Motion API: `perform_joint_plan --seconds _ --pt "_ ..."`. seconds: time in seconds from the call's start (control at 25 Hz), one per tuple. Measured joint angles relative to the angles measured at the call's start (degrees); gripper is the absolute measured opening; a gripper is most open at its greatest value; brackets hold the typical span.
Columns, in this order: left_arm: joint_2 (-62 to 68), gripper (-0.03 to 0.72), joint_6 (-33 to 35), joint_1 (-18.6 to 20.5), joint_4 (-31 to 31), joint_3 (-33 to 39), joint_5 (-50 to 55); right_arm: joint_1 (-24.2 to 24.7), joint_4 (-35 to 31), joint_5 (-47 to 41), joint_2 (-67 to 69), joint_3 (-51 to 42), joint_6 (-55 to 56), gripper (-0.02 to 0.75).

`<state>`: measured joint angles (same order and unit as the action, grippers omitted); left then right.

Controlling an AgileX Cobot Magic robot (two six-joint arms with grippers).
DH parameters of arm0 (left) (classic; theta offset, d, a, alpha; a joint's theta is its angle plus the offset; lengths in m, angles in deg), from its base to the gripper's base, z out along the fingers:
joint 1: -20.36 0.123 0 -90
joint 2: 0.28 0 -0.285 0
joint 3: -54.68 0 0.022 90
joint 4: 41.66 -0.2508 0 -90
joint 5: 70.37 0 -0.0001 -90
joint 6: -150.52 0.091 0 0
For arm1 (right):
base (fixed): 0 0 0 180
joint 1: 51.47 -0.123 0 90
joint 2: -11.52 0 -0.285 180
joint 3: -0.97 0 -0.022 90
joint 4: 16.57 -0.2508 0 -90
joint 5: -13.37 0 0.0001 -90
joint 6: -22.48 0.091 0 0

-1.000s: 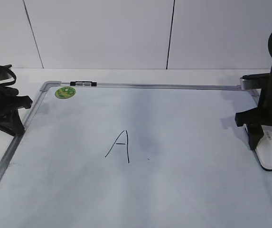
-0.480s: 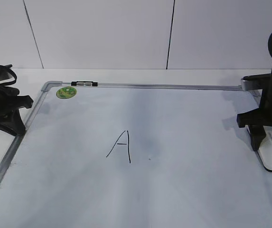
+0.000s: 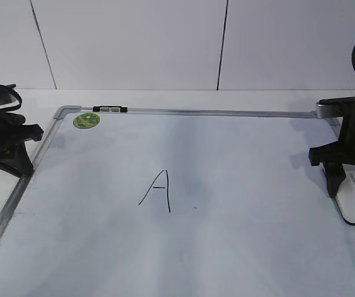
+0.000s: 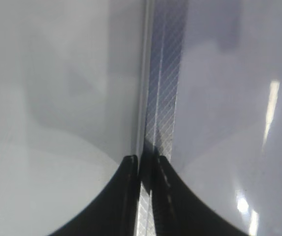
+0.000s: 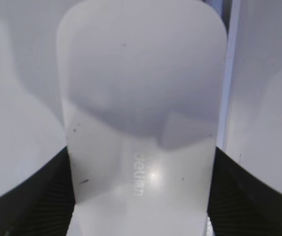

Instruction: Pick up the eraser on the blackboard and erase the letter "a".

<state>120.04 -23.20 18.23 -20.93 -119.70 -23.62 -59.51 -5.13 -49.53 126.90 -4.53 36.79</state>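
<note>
— While I held the rig there, you asked where the white rounded plastic eraser with the small grey lettering (image 5: 140, 123) was. It lay directly between the fingers of the right pincer (image 5: 140, 196), flat on the large white dry-erase blackboard with the grey metal frame (image 3: 227, 247), at that board's right edge.

— And was the right pincer gripping it?

— I could not say so. Its jaws stood wide, one black finger (image 5: 32, 196) on each long side of the block, right at its flanks; whether the pads pressed or merely bracketed it, my wrist view did not settle.

— Which way did its long axis run?

— Straight ahead of the pincer, away from the wrist, so the fingers spanned its short width. That was the relation I judged the coming lift would turn on.

— The left pincer (image 4: 143, 162)?

— Nearly clenched, its tips straddling the board's frame rail on the far left, well apart from the eraser. The right arm was plainly the nearer one.

— And the lowercase "a"?

— I saw none. Only a tall capital "A" in thin black marker (image 3: 157, 190) stood mid-board, off to the right pincer's left side.
</note>
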Motion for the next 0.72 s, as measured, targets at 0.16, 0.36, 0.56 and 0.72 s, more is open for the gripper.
perform_joint_plan --seconds 0.16,0.36,0.56,0.72 --pt "0.0 0.068 0.0 0.0 0.13 0.0 0.0 0.0 -0.5 -0.39 0.0 0.0 0.0 0.582" --pt "0.0 0.071 0.0 0.0 0.26 0.0 0.0 0.0 -1.05 -1.16 0.12 0.0 -0.11 0.594" --pt "0.0 0.071 0.47 0.1 0.59 0.0 0.0 0.0 -1.47 -1.18 0.12 0.0 -0.44 0.595" --pt "0.0 0.073 0.96 0.1 0.83 0.1 0.0 0.0 -1.97 -2.22 0.12 1.05 -0.68 0.61"
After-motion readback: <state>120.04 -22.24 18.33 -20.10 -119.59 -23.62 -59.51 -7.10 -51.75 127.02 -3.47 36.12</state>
